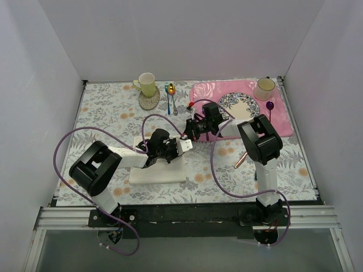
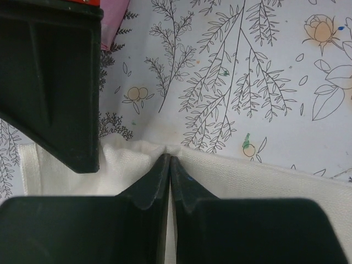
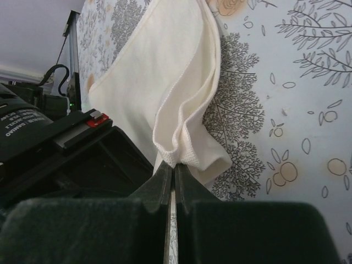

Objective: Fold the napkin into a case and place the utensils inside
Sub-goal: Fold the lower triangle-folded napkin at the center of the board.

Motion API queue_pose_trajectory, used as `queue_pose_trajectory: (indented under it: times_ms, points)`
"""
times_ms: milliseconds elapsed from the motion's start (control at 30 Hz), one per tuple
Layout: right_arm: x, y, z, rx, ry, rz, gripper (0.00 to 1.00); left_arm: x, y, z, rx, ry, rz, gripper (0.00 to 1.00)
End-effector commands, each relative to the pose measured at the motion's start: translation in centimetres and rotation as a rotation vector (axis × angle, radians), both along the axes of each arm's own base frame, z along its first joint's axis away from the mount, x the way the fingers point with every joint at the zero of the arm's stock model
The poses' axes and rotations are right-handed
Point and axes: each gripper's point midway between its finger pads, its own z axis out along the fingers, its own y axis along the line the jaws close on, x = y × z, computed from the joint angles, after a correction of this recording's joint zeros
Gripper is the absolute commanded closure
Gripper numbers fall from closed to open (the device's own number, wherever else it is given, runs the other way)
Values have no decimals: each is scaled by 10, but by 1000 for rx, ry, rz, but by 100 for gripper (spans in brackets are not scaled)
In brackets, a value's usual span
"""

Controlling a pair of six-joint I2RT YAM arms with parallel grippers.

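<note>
The cream-white napkin lies folded on the table, its far right corner lifted. My left gripper is shut on the napkin's edge, the jaws pinching a small fold. My right gripper is shut on the raised corner, where the napkin hangs in layers above the fingertips. The two grippers are almost touching. The copper knife lies right of the napkin beside the right arm. The gold-bowled spoon lies at the back near the coaster.
A green cup stands on a round coaster at the back left. The pink placemat at the back right holds a patterned plate, a cream cup and a purple spoon. Purple cables loop over the table.
</note>
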Motion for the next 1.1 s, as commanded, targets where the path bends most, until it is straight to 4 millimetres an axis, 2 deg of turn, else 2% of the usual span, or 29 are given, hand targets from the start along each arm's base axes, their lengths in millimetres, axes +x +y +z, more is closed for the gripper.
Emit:
queue_pose_trajectory:
  times_ms: [0, 100, 333, 467, 600, 633, 700, 733, 867, 967, 1067]
  points:
    - [-16, 1, 23, 50, -42, 68, 99, -7, 14, -21, 98, 40, 1, 97]
    - [-21, 1, 17, 37, -22, 77, 99, -9, 16, -22, 109, 41, -7, 97]
    - [-22, 7, 31, 72, -17, 104, 99, -11, 20, -28, 137, 33, -26, 97]
    - [-30, 6, 24, 46, -19, 135, 99, -11, 20, -29, 140, 33, -25, 96]
    - [-21, 8, 19, 28, -28, 108, 99, -12, 15, -14, 106, 38, -35, 96]
    - [-14, 7, 16, 13, -35, 84, 99, -13, 11, -4, 75, 53, -28, 95]
    - [-4, 5, 11, -3, -16, 56, 99, -20, 10, 5, 67, 92, -37, 95]
    - [0, 4, 7, -23, -14, 35, 99, -23, 8, 17, 40, 84, -54, 95]
    - [11, -4, -1, -53, 17, -14, 99, -37, 13, 31, 28, 120, -57, 95]
    - [12, -5, -5, -64, 50, -27, 99, -34, 18, 39, 8, 107, -25, 95]
    - [11, -6, -12, -76, 68, -32, 99, -22, 20, 45, -3, 59, 6, 95]
